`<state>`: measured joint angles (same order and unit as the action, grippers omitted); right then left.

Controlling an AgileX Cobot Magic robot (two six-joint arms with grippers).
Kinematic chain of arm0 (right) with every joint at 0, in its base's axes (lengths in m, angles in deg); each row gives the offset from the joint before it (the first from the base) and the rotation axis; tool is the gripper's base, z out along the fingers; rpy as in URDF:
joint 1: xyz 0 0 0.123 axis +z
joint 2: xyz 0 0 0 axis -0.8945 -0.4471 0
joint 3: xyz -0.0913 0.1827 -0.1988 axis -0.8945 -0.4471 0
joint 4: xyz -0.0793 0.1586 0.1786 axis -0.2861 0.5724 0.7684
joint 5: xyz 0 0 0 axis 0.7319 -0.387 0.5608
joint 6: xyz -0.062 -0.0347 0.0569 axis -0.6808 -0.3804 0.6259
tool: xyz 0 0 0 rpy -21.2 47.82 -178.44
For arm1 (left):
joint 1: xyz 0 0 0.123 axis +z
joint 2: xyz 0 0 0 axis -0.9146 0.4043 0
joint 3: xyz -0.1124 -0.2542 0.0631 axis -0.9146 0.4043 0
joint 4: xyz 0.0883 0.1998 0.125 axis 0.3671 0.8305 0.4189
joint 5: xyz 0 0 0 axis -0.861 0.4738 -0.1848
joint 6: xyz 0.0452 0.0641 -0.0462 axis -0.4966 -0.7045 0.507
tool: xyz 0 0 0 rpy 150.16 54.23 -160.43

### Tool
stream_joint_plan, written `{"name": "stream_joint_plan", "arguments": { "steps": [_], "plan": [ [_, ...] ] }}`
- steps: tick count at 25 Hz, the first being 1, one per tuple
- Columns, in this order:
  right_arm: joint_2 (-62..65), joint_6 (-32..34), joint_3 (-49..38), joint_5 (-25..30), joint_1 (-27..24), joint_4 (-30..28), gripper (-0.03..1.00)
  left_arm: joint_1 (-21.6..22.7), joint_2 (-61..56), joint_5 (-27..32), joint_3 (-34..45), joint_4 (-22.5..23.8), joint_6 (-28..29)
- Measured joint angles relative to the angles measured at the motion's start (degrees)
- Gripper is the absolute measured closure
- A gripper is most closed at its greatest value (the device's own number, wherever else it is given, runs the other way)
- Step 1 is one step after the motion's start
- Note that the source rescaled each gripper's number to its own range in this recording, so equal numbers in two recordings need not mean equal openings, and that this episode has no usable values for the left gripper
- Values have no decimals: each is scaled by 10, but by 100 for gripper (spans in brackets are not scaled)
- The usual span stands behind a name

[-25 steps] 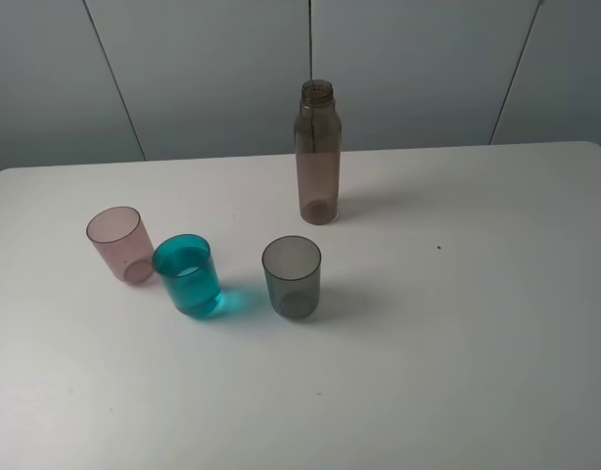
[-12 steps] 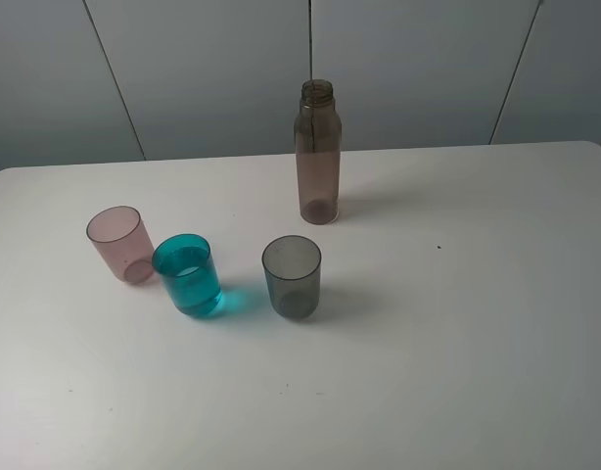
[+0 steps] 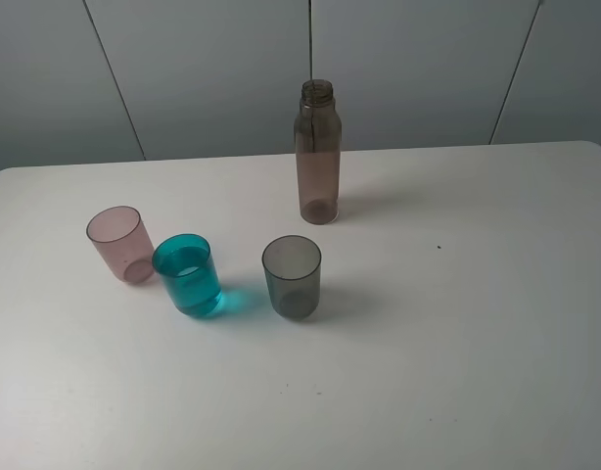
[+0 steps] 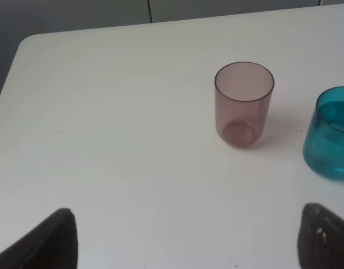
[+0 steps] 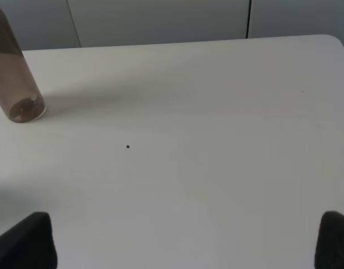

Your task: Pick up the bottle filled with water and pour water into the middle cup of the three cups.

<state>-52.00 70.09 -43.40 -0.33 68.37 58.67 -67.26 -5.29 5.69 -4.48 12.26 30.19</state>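
Note:
The smoky-brown bottle [image 3: 318, 152] stands upright and uncapped at the back middle of the white table [image 3: 457, 323]; its base shows in the right wrist view [image 5: 16, 84]. The three cups stand in a row in front: pale pink cup [image 3: 119, 244], teal-blue middle cup [image 3: 188, 274] with some water in it, smoky grey cup [image 3: 292, 276]. The left wrist view shows the pink cup [image 4: 243, 103] and the teal-blue cup [image 4: 331, 133]. My left gripper [image 4: 189, 246] is open and empty, well short of the pink cup. My right gripper [image 5: 177, 246] is open and empty, away from the bottle. Neither gripper shows in the high view.
A grey panelled wall [image 3: 203, 69] rises behind the table's back edge. A small dark speck [image 3: 439, 247] lies on the table to the right of the bottle. The table's rounded back left corner [image 4: 26, 42] shows in the left wrist view.

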Motion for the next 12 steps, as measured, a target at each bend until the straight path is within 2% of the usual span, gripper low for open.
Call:
{"name": "stream_joint_plan", "arguments": {
  "steps": [12],
  "plan": [
    [0, 0, 0, 0, 0, 0, -3, 0, 0, 0, 0, 0, 0]
  ]
}}
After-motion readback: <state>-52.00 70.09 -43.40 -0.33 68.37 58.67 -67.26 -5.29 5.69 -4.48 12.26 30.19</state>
